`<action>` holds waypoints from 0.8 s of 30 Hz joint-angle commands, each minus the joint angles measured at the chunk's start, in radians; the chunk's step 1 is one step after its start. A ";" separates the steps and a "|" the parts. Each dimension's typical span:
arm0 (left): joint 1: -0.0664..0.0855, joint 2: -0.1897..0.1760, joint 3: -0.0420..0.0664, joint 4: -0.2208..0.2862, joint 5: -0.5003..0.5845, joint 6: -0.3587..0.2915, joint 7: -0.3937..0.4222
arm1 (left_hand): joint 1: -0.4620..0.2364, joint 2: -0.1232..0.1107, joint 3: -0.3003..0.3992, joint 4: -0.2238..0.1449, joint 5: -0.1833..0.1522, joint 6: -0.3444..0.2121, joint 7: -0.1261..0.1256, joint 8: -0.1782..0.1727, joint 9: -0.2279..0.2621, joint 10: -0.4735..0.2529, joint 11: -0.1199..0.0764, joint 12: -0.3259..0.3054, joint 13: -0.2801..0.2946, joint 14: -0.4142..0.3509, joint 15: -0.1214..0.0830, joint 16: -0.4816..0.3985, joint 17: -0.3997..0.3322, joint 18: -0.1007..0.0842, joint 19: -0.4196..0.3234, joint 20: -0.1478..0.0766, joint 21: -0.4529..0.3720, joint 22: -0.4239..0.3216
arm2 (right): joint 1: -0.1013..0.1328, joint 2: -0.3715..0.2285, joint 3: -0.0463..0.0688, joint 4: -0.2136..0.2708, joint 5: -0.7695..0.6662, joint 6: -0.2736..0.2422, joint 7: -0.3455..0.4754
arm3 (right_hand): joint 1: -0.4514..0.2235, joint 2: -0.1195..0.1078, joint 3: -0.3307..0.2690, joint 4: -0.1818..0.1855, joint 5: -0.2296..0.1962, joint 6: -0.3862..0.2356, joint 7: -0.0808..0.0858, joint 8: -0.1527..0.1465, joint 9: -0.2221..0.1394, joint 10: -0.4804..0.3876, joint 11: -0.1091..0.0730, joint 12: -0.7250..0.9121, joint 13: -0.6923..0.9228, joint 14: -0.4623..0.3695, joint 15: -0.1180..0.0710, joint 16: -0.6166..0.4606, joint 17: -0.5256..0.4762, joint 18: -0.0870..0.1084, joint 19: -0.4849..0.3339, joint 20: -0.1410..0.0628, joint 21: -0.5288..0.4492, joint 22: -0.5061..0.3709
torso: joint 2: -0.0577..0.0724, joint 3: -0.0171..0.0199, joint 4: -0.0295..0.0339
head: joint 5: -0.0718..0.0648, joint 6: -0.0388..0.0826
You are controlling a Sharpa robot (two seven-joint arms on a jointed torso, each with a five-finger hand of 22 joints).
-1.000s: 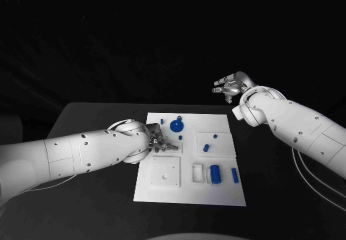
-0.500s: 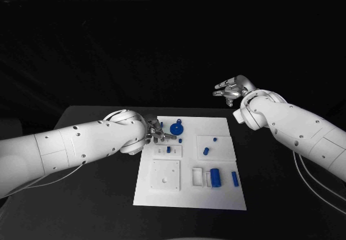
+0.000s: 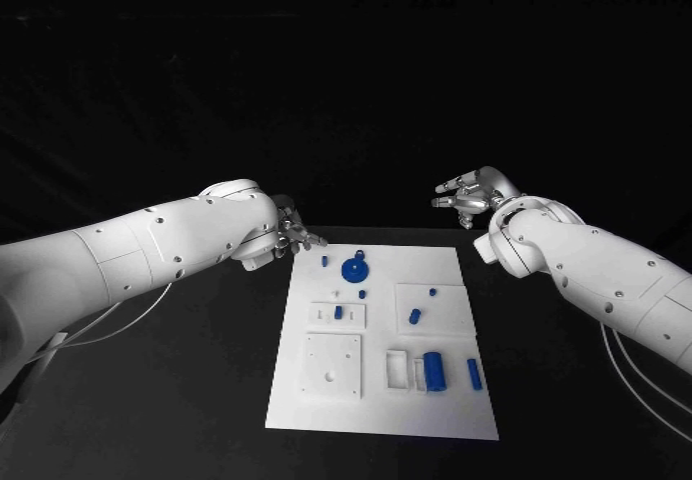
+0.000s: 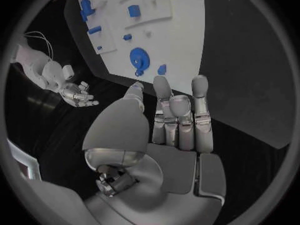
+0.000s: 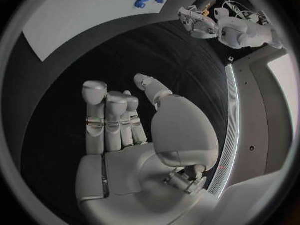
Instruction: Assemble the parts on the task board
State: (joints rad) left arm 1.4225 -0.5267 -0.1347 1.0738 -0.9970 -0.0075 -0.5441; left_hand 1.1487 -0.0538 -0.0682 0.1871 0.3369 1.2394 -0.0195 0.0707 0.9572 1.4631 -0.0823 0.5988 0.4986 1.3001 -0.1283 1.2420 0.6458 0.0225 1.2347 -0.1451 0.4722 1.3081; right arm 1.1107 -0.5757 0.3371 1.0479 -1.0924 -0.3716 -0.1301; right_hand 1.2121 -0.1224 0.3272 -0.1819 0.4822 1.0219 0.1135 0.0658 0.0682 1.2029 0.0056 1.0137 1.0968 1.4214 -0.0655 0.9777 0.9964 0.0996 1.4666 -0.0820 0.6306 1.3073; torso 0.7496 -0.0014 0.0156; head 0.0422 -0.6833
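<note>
Both wrist views show what the head view blurs: the left robot hand [image 4: 172, 130] and right robot hand [image 5: 122, 127] are empty, fingers apart, beyond the board's [image 3: 433, 400] far corners.

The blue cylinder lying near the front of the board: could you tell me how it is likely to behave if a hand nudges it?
The blue cylinder lies on its side, so it would probably roll across the board. It looks small and smooth, so likely light and somewhat slippery to pinch.

Two white arms, smooth shells with small dark screws — silver segmented left hand [image 3: 290, 236], right hand [image 3: 467, 192]; pale cables trailing.
</note>
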 commanded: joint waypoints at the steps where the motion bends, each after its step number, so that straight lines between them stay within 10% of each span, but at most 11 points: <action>1: 0.009 0.017 0.001 -0.042 0.015 0.074 0.045 | -0.003 0.010 -0.002 -0.006 0.005 -0.021 0.007 -0.004 -0.055 0.038 0.010 -0.009 0.007 -0.005 0.003 0.007 -0.004 -0.016 0.008 0.001 -0.004 0.017 | 0.000 -0.005 0.000 0.016 0.004 0.005 -0.003 | -0.007 -0.001 -0.005 0.002 0.005 -0.003 0.004 -0.003 -0.001 -0.006 -0.003 -0.006 -0.001 -0.004 -0.002 -0.004 -0.001 0.014 0.049 -0.004 -0.006 0.067 | 0.016 0.0007 -0.0086 | 0.012 0.015; 5: 0.017 0.040 0.002 -0.095 0.006 0.115 0.055 | -0.009 0.013 -0.005 -0.011 0.004 -0.029 0.014 0.004 -0.145 0.038 0.012 -0.013 0.021 -0.006 0.005 0.017 -0.007 -0.012 0.009 0.005 -0.006 0.018 | 0.000 -0.010 0.000 0.031 0.005 0.005 -0.005 | -0.007 -0.001 -0.006 0.003 0.005 -0.005 0.004 -0.004 -0.001 -0.006 -0.003 -0.007 -0.002 -0.003 -0.002 -0.004 -0.001 0.014 0.049 -0.004 -0.005 0.067 | 0.024 0.0016 -0.0126 | 0.019 0.023; 17: 0.016 0.107 0.003 -0.229 -0.028 0.184 0.085 | -0.025 0.016 -0.013 -0.011 0.001 -0.043 0.017 0.010 -0.150 0.034 0.014 -0.021 0.030 -0.015 0.007 0.016 -0.026 -0.012 0.007 0.007 -0.006 0.018 | 0.002 -0.012 0.000 0.049 0.036 -0.011 0.009 | -0.010 0.000 -0.044 0.034 -0.007 -0.016 0.002 -0.003 -0.001 -0.041 -0.010 -0.231 -0.239 -0.027 -0.007 -0.096 -0.088 0.018 0.041 -0.008 -0.155 0.016 | 0.052 -0.0019 -0.0279 | 0.027 0.047; 24: 0.014 0.132 0.003 -0.269 -0.030 0.200 0.095 | -0.046 -0.022 0.025 0.038 -0.102 -0.040 0.018 0.013 -0.156 0.035 0.015 -0.025 0.033 -0.015 0.008 0.018 -0.031 -0.010 0.007 0.008 -0.008 0.018 | 0.005 -0.008 0.000 0.047 0.057 -0.023 0.022 | -0.008 -0.014 -0.055 0.051 -0.008 -0.017 0.000 -0.002 -0.001 0.006 -0.011 -0.383 -0.472 -0.024 -0.011 -0.124 -0.147 0.016 0.042 -0.012 -0.264 -0.043 | 0.058 0.0013 -0.0345 | 0.036 0.051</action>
State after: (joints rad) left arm 1.4360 -0.3991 -0.1325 0.8087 -1.0173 0.1571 -0.4753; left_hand 1.1008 -0.0699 -0.0457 0.2206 0.2390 1.2021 -0.0038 0.0812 0.8021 1.4631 -0.0749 0.5777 0.5310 1.2915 -0.1196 1.2579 0.6150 0.0225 1.2385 -0.1411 0.4682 1.3078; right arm 1.1148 -0.5849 0.3372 1.0944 -1.0568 -0.3825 -0.1292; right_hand 1.2043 -0.1227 0.2746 -0.1351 0.4756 1.0071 0.1145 0.0658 0.0682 1.1939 -0.0068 0.6469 0.6493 1.4013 -0.0745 0.8575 0.8542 0.0994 1.4668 -0.0895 0.3727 1.2683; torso 0.8037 -0.0016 -0.0148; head 0.0751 -0.6335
